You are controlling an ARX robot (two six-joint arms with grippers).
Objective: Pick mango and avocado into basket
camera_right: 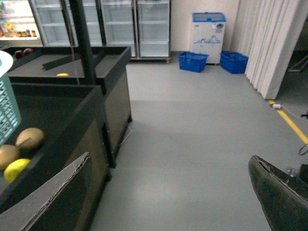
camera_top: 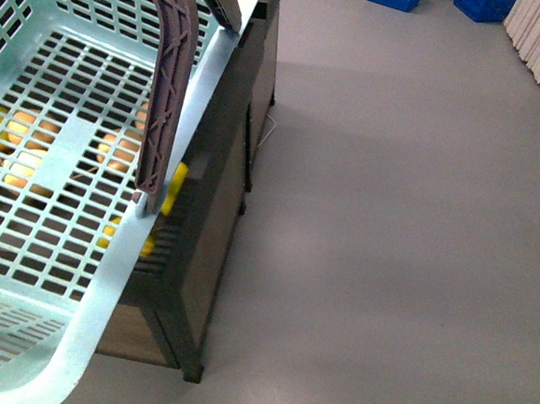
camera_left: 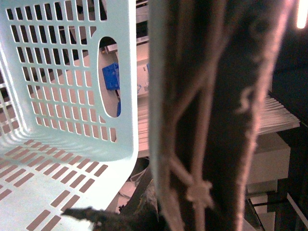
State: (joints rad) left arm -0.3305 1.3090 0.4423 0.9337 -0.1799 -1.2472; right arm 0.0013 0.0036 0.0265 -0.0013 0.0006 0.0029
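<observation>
The light blue basket (camera_top: 64, 153) fills the left of the front view, held up close to the camera, and nothing lies in it. Its brown-purple handle (camera_top: 168, 82) arches over the rim. My left gripper (camera_left: 192, 208) is shut on that handle (camera_left: 211, 96); the basket's slotted wall (camera_left: 120, 72) is beside it. My right gripper (camera_right: 168, 163) is open and empty above the grey floor, next to the dark produce bin (camera_right: 62, 120). I cannot pick out the mango or the avocado; orange and yellow fruit shows through the basket's slots.
Two brownish fruits (camera_right: 30, 138) and a yellow one (camera_right: 16, 169) lie in the bin's near corner, beside the basket's edge (camera_right: 7, 106). Grey floor (camera_top: 389, 230) lies to the right. Blue crates (camera_right: 192, 61), a chest freezer (camera_right: 207, 30), glass-door fridges and a white curtain stand far off.
</observation>
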